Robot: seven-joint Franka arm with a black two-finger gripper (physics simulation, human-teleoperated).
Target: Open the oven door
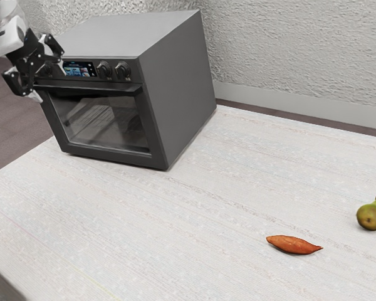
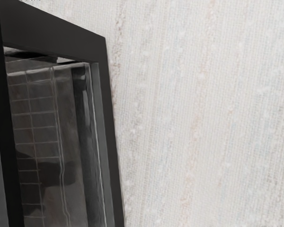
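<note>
Starting at the exterior view's left, the tool (image 1: 49, 83) is at the near end of the oven handle (image 1: 106, 89), its fingers standing apart, with nothing clamped between them. It is tilted down toward the bar's end, close in front of the oven's face; whether either finger touches the bar is hard to say from this angle.

Next along is the oven door (image 1: 101, 123), shut against the front of the oven (image 1: 178, 94), its handle running across the top edge. Above the handle are a lit display (image 1: 79, 69) and round knobs (image 1: 123, 70). The wrist view looks down past the door's dark frame and glass to the bench (image 2: 203, 118), so the hand is close to the door's front.

The step in hand, as I judge it, is getting onto the handle; the pull is yet to come. The next move calls for settling the fingers on both sides of the bar and closing, or hooking it firmly, then drawing outward and down in an arc, since the door is probably hinged at its foot. At the bar's very end, a grip could slip off.

Farther right, well apart from the oven, lie an orange sweet potato (image 1: 294, 244) and a green pear (image 1: 370, 216).
</note>
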